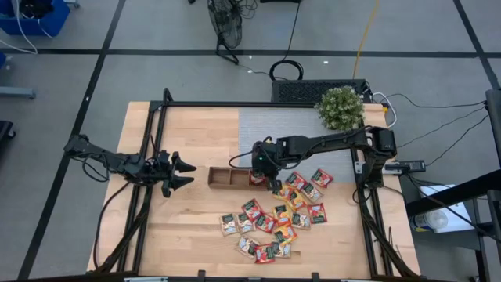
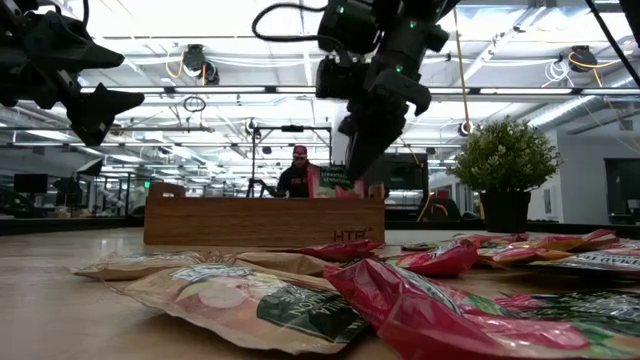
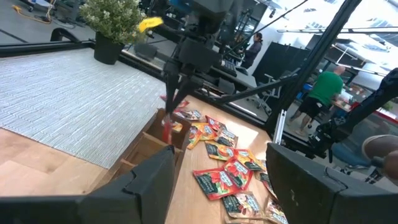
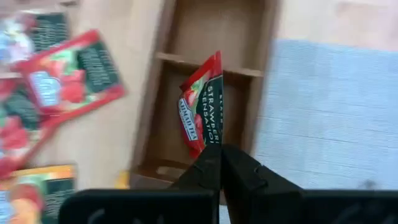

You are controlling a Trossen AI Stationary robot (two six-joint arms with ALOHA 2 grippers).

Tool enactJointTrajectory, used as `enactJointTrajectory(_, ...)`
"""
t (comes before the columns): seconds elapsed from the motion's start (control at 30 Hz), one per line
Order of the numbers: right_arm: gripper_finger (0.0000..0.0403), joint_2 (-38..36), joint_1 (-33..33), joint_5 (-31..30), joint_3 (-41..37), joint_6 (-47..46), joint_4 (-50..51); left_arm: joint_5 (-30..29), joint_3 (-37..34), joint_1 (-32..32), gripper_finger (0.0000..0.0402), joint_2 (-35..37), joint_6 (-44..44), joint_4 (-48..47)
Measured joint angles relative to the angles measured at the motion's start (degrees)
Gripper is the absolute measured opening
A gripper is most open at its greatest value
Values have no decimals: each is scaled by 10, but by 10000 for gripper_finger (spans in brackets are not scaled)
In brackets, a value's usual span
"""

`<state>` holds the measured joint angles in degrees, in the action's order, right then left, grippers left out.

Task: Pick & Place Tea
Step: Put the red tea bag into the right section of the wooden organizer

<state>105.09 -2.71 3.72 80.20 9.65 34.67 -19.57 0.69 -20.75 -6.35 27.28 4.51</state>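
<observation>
Right tool [image 4: 221, 163] is clenched on the corner of a red sachet [image 4: 202, 106], holding it upright over the end compartment of the tray [image 1: 229, 177], the end nearest the sachet pile. Whether the sachet touches the tray floor cannot be told. Remaining sachets [image 1: 274, 219] lie scattered on the table [image 1: 188, 133] beside and in front of the tray. Left tool [image 1: 182, 173] hangs released, well apart from the tray's far end.
</observation>
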Motion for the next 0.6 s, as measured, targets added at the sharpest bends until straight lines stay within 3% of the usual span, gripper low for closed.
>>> enactJointTrajectory(0.43, 0, -10, 88, -239, -15, -73, -10, 0, 0, 0, 251, 0, 0, 0)
enactJointTrajectory(0.6, 0, -10, 102, -279, -51, -124, -49, 0, 0, 0, 251, 0, 0, 0)
